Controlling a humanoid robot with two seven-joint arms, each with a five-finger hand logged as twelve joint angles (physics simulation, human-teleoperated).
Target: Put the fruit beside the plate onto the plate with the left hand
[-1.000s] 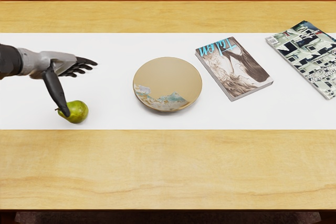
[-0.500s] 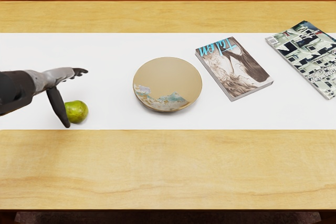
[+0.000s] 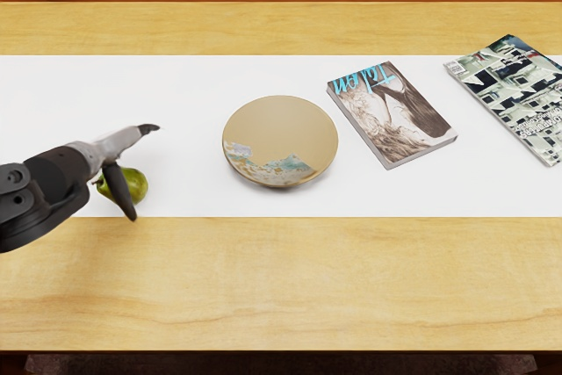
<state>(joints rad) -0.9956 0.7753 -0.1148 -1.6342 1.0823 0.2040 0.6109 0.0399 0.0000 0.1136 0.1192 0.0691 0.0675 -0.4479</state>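
Left of the plate (image 3: 279,140), well apart from it, we saw the pear (image 3: 133,184) lying on the table's (image 3: 281,278) white runner (image 3: 193,76), not lifted. The left hand (image 3: 112,154) was spread over it, thumb hanging in front, gripping nothing. Grasp, carry and placing all remained.

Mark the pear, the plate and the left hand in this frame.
pear (image 3: 135,183): head view, on its visible green right side.
plate (image 3: 279,132): head view, on its bare middle.
left hand (image 3: 112,147): head view, on the grey palm.
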